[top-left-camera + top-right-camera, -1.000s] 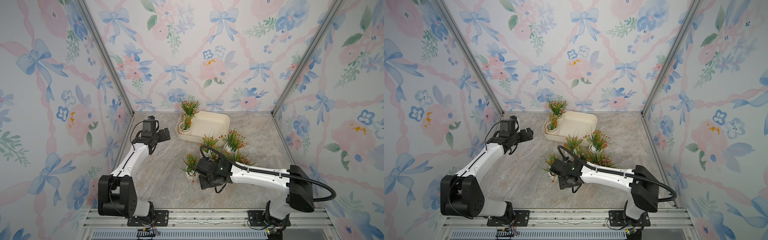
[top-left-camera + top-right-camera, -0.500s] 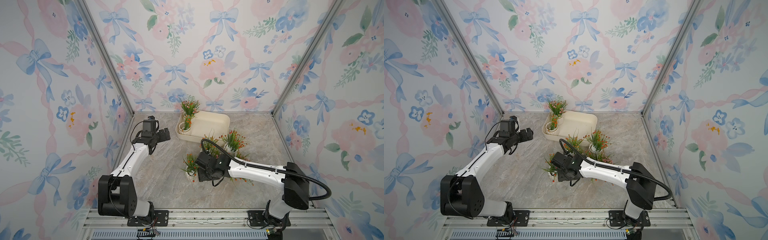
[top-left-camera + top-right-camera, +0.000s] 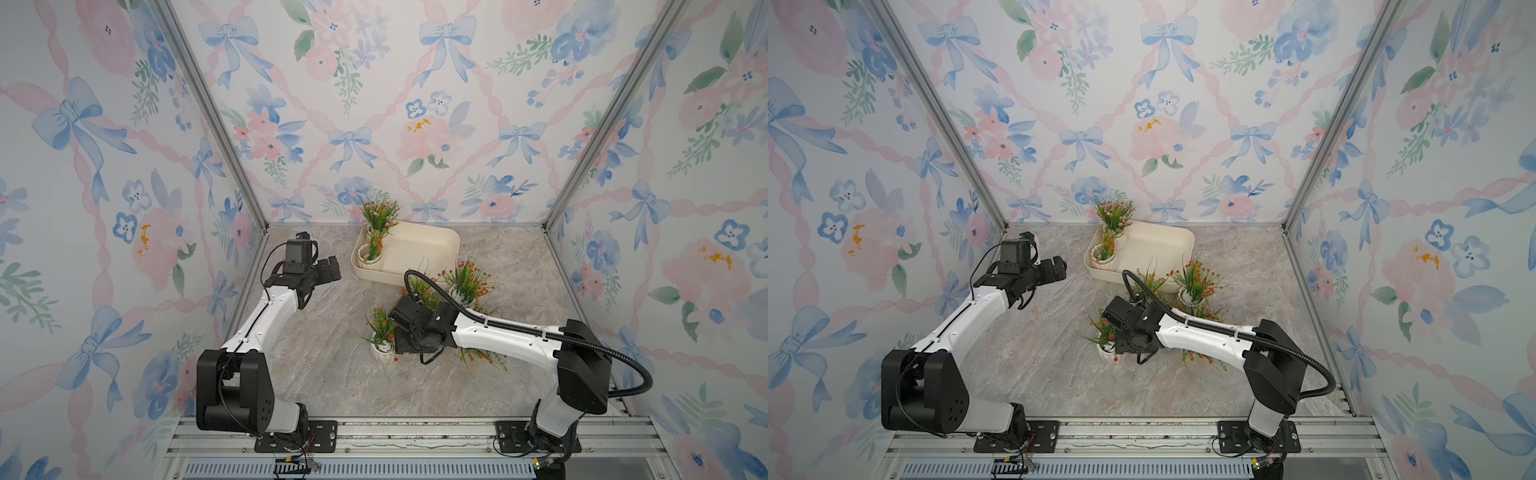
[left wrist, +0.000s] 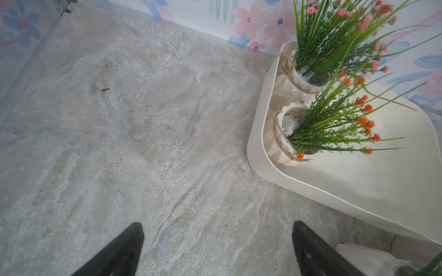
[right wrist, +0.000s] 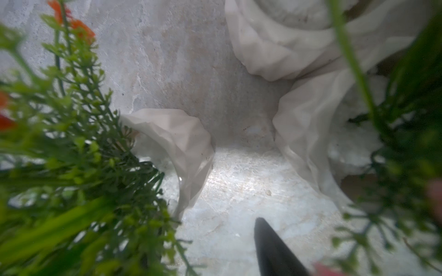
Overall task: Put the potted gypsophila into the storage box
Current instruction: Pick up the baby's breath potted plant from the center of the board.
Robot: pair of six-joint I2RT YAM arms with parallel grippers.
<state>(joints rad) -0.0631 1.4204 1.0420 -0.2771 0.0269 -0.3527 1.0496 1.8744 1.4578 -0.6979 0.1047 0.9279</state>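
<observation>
Two potted gypsophila (image 3: 374, 249) stand in the storage box (image 3: 430, 245), others on the desk (image 3: 332, 374) nearby; the left jaws gape empty, while whether the right jaws grasp one pot (image 3: 382, 352) I cannot tell.

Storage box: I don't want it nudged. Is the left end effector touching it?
Apart. The left wrist view shows bare floor between the open left end effector and the storage box; both top views show that gap too.

White arms (image 3: 266, 320), black joints (image 3: 232, 390), ribbed cable (image 3: 636, 374)
</observation>
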